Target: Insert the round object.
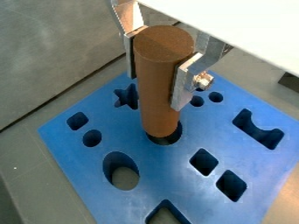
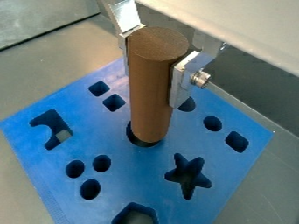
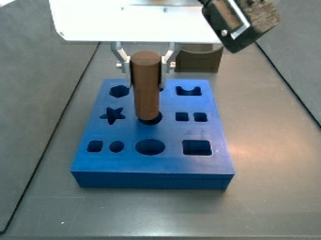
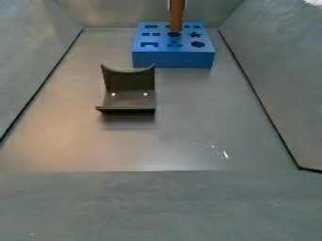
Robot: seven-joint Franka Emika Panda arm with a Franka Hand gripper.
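Jaws of the gripper closed narrowly on the upper part of the round object, silver fingers pressed flat against opposite sides, above the blue block. Brown, wood-like, smooth peg, upright, far taller than wide, lower end just above a round hole near the block's middle. No readable writing; dark curved block well apart on the bench.
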